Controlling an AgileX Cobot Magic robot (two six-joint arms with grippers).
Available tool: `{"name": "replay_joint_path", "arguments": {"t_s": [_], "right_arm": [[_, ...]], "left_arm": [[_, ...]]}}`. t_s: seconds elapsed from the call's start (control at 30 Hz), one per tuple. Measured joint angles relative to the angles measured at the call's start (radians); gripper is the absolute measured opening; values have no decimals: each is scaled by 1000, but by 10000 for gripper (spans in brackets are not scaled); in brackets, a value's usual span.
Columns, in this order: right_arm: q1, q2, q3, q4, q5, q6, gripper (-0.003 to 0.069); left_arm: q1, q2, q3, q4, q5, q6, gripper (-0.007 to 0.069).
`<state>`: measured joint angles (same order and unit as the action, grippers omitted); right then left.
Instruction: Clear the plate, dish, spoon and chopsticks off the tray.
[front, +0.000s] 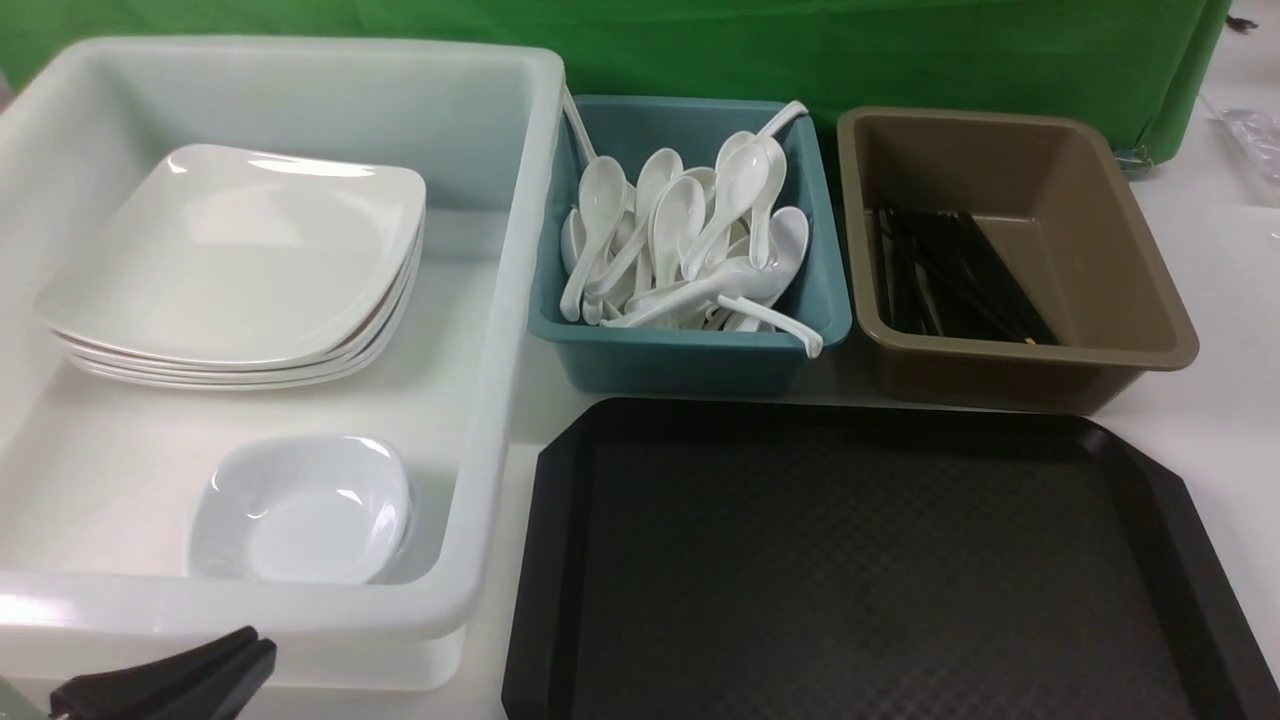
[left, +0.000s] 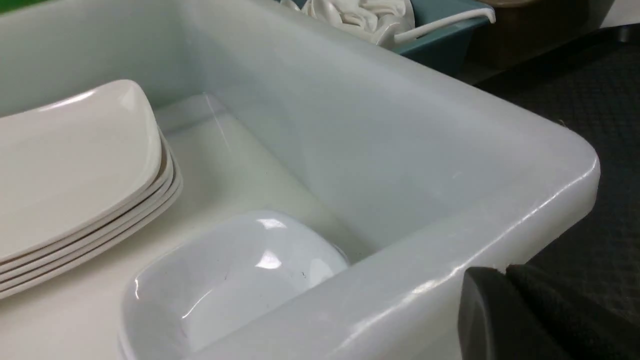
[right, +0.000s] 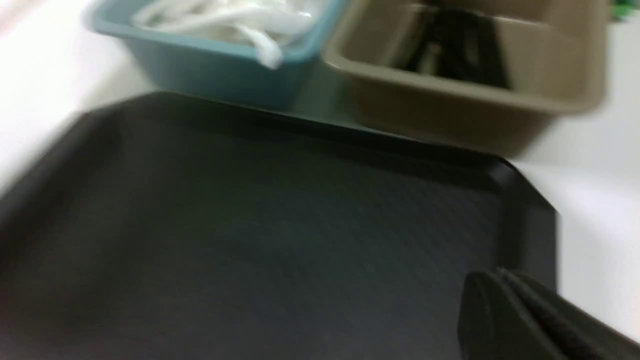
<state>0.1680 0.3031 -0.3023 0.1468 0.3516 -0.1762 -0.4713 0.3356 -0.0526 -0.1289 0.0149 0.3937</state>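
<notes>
The black tray lies bare at the front right. The plate tops a stack of large white square plates in the white tub. A small white dish sits in the tub's near corner, also in the left wrist view as the dish. White spoons fill the teal bin; I cannot single out one. Black chopsticks lie in the brown bin. My left gripper is shut and empty just outside the tub's near wall, shown as the left gripper. My right gripper is shut and empty over the tray's corner.
The white tub stands on the left, with the teal bin and the brown bin behind the tray. A green cloth hangs at the back. White tabletop runs along the tray's right side.
</notes>
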Motion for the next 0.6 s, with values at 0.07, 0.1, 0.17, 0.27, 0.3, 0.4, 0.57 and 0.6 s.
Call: {"name": "replay_joint_path", "arguments": {"t_s": [0.07,0.1,0.17,0.27,0.3,0.4,0.57,0.6], "right_arm": [[-41,-92,87,14,-26,-20,16],[-67,-142,152,21,-40,-29,16],[-87,-211,226,25,-67,-33,16],[-97,-296,305,27,-115,-26,16],[-98,-300,308,26,-116,-25,16],[-100,-301,308,25,-115,-24,16],[-103,-302,308,20,-117,-27,16],[-103,-302,308,20,-117,-27,16]], "left_arm": [[0,0,5,0,1,0,11],[0,0,10,0,0,0,11],[0,0,12,0,1,0,13],[0,0,12,0,-1,0,13],[0,0,12,0,-1,0,13],[0,-1,12,0,-1,0,13],[0,-1,13,0,-1,0,13],[0,-1,13,0,-1,0,13]]}}
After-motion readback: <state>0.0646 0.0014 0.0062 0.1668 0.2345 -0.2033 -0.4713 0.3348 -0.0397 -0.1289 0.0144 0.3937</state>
